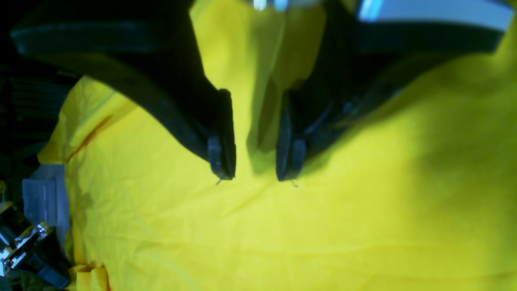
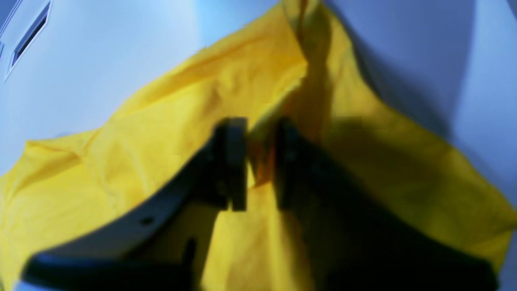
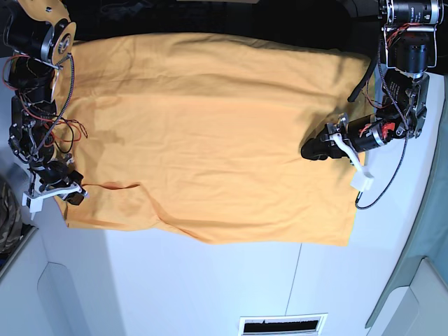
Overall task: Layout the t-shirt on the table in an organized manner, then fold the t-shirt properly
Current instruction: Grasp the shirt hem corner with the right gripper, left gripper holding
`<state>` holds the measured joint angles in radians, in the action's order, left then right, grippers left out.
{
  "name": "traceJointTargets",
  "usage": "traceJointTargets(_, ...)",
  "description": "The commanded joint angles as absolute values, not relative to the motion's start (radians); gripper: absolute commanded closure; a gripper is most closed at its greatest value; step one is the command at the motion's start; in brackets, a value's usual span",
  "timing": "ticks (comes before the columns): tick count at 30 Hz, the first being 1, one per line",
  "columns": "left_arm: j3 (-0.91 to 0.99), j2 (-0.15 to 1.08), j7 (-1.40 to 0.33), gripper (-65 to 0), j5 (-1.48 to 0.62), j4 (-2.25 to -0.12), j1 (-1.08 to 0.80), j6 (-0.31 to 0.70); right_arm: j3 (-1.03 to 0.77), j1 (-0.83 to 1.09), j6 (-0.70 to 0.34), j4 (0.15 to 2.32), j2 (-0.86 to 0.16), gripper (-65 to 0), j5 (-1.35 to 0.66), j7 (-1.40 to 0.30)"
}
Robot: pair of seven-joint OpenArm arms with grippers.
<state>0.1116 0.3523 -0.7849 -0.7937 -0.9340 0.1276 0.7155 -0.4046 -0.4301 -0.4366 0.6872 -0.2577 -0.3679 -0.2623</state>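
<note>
Between the right end effector's [image 2: 260,161] nearly closed jaws sits a fold of the t-shirt [image 3: 210,133], probably pinched; its long axis runs across the desk [image 3: 175,287] toward the left end effector [image 1: 254,161], part-open above cloth.

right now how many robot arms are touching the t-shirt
1. The right gripper pinches the t-shirt at its left edge in the base view; the left gripper hovers above its right side, jaws apart.

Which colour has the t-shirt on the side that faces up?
Plain orange-yellow, no print visible; the t-shirt shows best in the base view.
</note>
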Motion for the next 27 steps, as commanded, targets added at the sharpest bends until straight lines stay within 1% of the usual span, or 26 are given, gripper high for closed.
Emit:
traceJointTargets(1, 0.111, 0.366, -0.823, -22.4, -0.743, -0.937, 0.127, 0.698, -0.406, -0.456, -0.441, 0.705, -0.271, -2.5, -0.358, -0.242)
traceJointTargets(2, 0.111, 0.366, -0.823, -22.4, -0.743, -0.937, 0.127, 0.698, -0.406, -0.457, -0.441, 0.705, -0.271, 0.0, -0.34, -0.238)
traceJointTargets(4, 0.111, 0.366, -0.823, -22.4, -0.743, -0.937, 0.127, 0.698, -0.406, -0.457, -0.441, 0.705, -0.271, 0.0, -0.312, -0.231)
traceJointTargets(8, 0.111, 0.366, -0.824, -22.4, -0.742, -0.937, 0.125, 0.698, -0.405, -0.492, -0.441, 0.705, -0.27, 0.0, -0.326, -0.232)
traceJointTargets(16, 0.111, 0.366, -0.824, -22.4, -0.735, -0.937, 0.116, 0.698, -0.386, -0.746, -0.442, 0.696, -0.272, 0.0, -0.334, -0.253)
traceJointTargets(17, 0.11, 0.366, -0.824, -22.4, -0.735, -0.937, 0.116, 0.698, -0.372, -0.768, -0.441, 0.695, -0.272, -6.3, -0.326, -0.274)
traceJointTargets(19, 0.111, 0.366, -0.824, -22.4, -0.735, -0.937, 0.116, 0.698, -0.337, -0.789, -0.441, 0.695, -0.272, -22.9, -0.313, -0.313)
traceJointTargets(20, 0.11, 0.366, -0.824, -22.4, -0.735, -0.937, 0.116, 0.698, -0.318, -0.789, -0.442, 0.695, -0.272, -29.2, -0.314, -0.336)
traceJointTargets(21, 0.11, 0.366, -0.824, -22.4, -0.735, -0.937, 0.116, 0.698, -0.302, -0.788, -0.442, 0.695, -0.272, -32.9, -0.314, -0.365)
traceJointTargets(25, 0.111, 0.366, -0.823, -22.4, -0.736, -0.938, 0.116, 0.698, -0.289, -0.753, -0.442, 0.706, -0.276, -33.4, -0.33, -0.502)
traceJointTargets(27, 0.111, 0.368, -0.823, -22.4, -0.742, -0.938, 0.117, 0.698, -0.289, -0.718, -0.442, 0.723, -0.291, -33.4, -0.39, -0.561)
